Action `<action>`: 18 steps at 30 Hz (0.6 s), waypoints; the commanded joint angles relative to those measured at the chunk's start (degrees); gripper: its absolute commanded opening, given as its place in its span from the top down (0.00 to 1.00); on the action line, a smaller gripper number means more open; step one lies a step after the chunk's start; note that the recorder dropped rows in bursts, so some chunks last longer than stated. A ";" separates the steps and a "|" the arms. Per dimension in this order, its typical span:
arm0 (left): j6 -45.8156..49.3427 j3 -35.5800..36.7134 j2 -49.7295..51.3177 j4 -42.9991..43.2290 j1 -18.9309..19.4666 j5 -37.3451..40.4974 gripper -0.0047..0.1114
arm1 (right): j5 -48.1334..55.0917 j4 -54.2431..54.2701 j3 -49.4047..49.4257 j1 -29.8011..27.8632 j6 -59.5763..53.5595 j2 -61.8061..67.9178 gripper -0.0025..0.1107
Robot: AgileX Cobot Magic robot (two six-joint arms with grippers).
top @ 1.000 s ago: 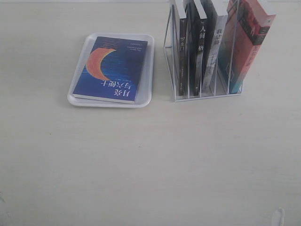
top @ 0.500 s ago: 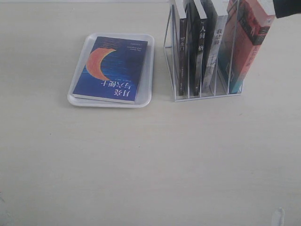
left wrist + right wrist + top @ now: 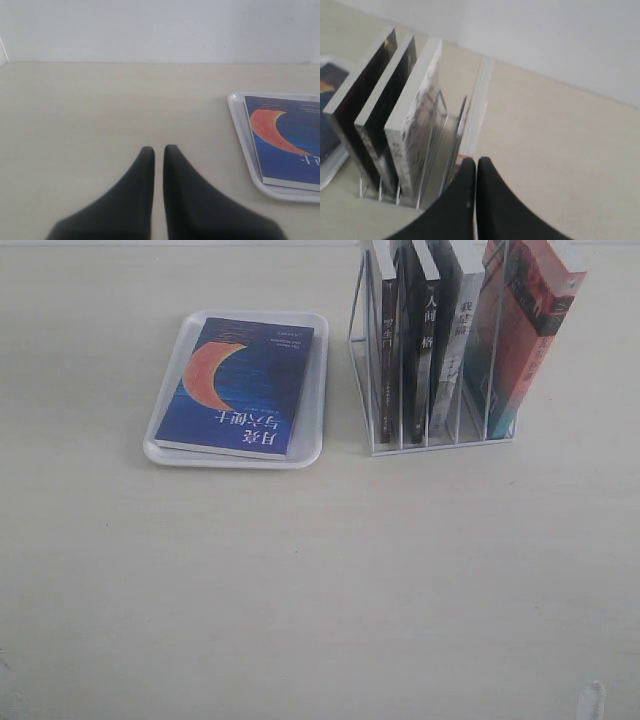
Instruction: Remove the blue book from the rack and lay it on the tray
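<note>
White wire of the rack (image 3: 369,390) and the tops of its books cut off at the upper edge of the exterior view. No arm or hand in that view. Small pale mark (image 3: 595,698) at its lower right corner: cannot tell what. Right wrist view blurred; spines there unreadable, foot of the rack partly hidden behind the right hand (image 3: 471,161). In the left wrist view, blue book (image 3: 285,145) cut by the frame edge, only part of cover and tray (image 3: 245,140) showing.

Blue book: flat, cover up, wholly inside the tray, beside the rack and apart from it, on the pale surface (image 3: 300,580). Long axis along the tray's long axis, running near to far in the exterior view with a slight lean. Orange crescent at the far end, hollow side toward the rack; title at the near end.

White title characters upside down to the exterior camera, apparently 月亮与六便士; fine print at the far edge too small to read. White characters on one black spine (image 3: 428,340), the top two like 人间. Red book (image 3: 530,330) in the end slot, leaning; lettering illegible.

Left hand (image 3: 158,150): fingers drawn together, thin slit between, nothing held, over bare surface, apart from the tray. Right hand: fingers pressed together, empty, close to the rack.
</note>
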 commanded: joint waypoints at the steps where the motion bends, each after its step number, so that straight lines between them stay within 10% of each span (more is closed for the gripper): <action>1: 0.12 0.22 -0.13 0.12 -0.46 -0.35 0.91 | -1.07 -0.12 0.11 -5.20 -0.39 -11.03 0.98; 9: 0.12 0.22 -0.13 0.12 -0.46 -0.35 0.91 | -2.22 -3.07 7.53 -12.69 0.10 -24.30 0.98; 18: 0.12 0.22 -0.13 0.12 -0.46 -0.35 0.91 | -32.29 -2.83 35.34 -13.82 6.14 -38.01 0.98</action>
